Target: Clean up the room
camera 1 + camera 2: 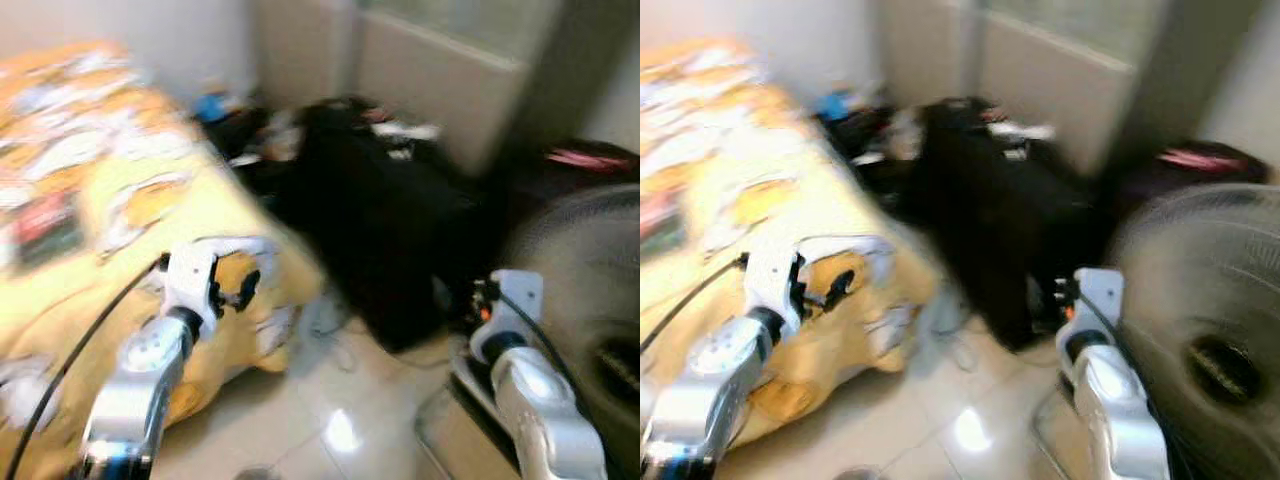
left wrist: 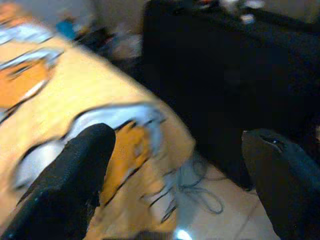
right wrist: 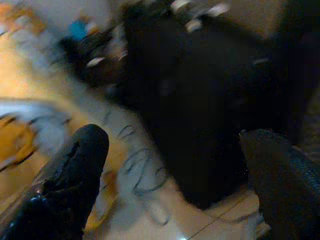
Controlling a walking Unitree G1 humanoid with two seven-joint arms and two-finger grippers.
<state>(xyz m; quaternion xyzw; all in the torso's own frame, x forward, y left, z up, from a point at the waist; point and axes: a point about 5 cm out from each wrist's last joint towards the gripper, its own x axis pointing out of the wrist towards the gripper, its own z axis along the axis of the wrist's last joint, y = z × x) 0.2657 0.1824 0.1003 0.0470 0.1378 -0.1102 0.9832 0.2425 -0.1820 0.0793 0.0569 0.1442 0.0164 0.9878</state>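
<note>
The left gripper (image 2: pixel 175 165) has its fingers spread wide with nothing between them, raised over the corner of the bed (image 1: pixel 110 190); the right gripper (image 3: pixel 175 170) is spread the same way and empty, held out before the black suitcase (image 1: pixel 385 235). Everything is blurred, so fine detail is lost. Just past the fingers a tangle of cable (image 2: pixel 197 185) lies on the pale tiled floor (image 1: pixel 330 420), between the bed's yellow patterned cover and the suitcase — likely the nearest thing to tidy. It should be light and limp, apt to trail and snag, so pinching a bunched loop would serve best. Further back, loose clutter (image 1: pixel 250 125) sits by the wall, and a standing fan (image 1: pixel 1200 340) is close on the right.
</note>
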